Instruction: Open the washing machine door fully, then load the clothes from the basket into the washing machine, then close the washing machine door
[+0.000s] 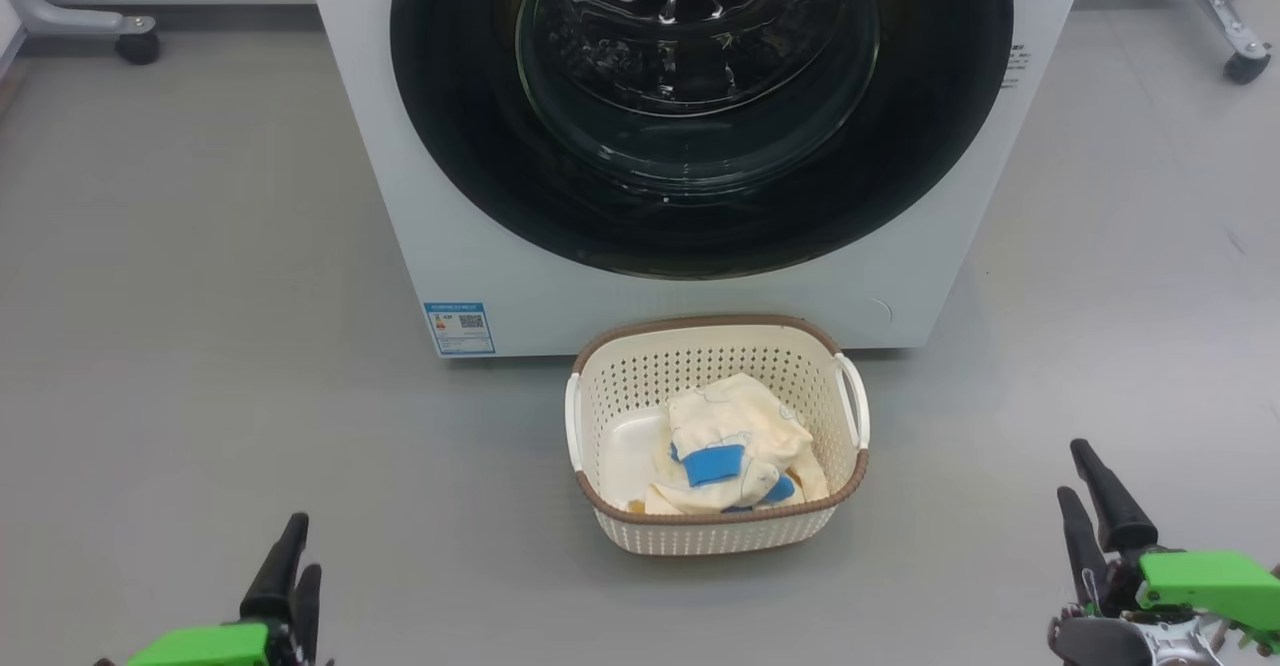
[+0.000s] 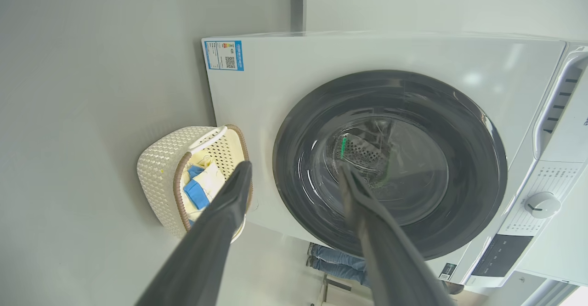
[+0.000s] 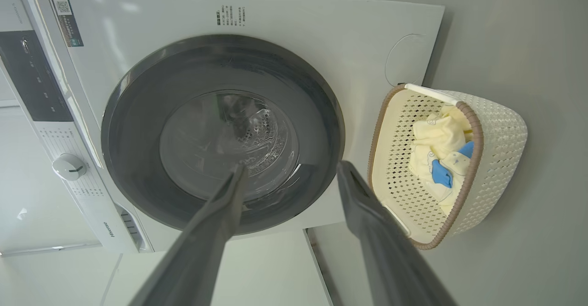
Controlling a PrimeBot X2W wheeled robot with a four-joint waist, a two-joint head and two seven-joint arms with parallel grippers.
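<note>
Sitting ahead, between the left gripper (image 1: pixel 298 553) and right gripper (image 1: pixel 1074 472), the basket (image 1: pixel 700 324) holds clothes (image 1: pixel 735 431); both grippers are spread open, empty.

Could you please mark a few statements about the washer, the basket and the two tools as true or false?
1. The washing machine door is shut. True.
2. The basket stands on the floor before the washing machine. True.
3. The clothes are already loaded into the washing machine. False: they lie in the basket.
4. The right tool grips a garment. False: it is open and empty, clear of the basket.
5. The left tool is open. True.
</note>
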